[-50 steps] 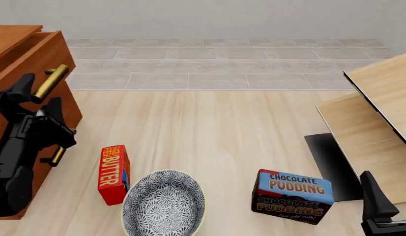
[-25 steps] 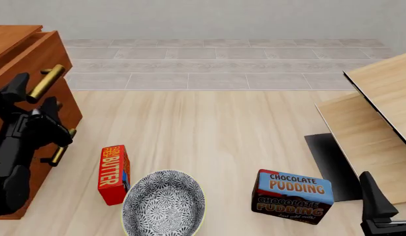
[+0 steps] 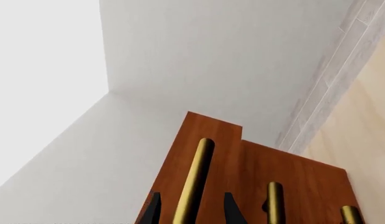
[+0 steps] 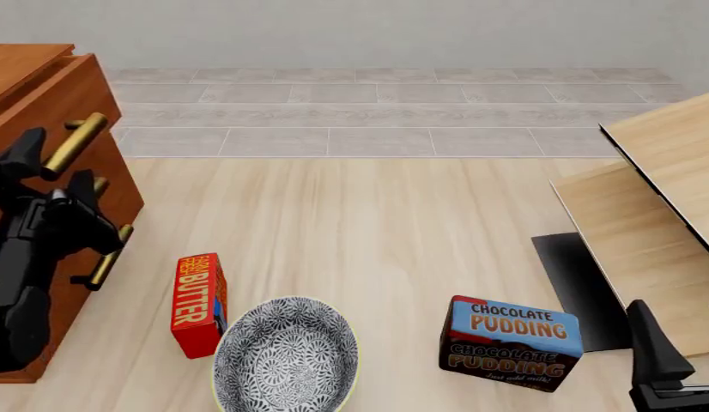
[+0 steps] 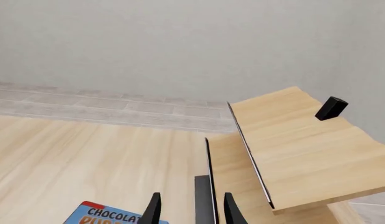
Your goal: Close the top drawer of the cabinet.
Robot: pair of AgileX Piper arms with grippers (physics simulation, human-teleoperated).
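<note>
Left gripper [image 4: 51,176] fingers spread either side of the top drawer [image 4: 51,107] handle [image 4: 74,142], not clamped (cabinet [image 4: 69,206] at table's left edge); right gripper [image 5: 191,210] open, idle nr pudding box [image 4: 512,343]

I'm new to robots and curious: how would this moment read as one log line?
left gripper: open, fingers astride top drawer handle | drawer: not yet flush with cabinet | right gripper: open, idle

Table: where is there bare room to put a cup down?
The widest bare stretch lies between the cabinet and the pale wooden panels. It is crowded near the butter box, the bowl and the pudding box.
</note>
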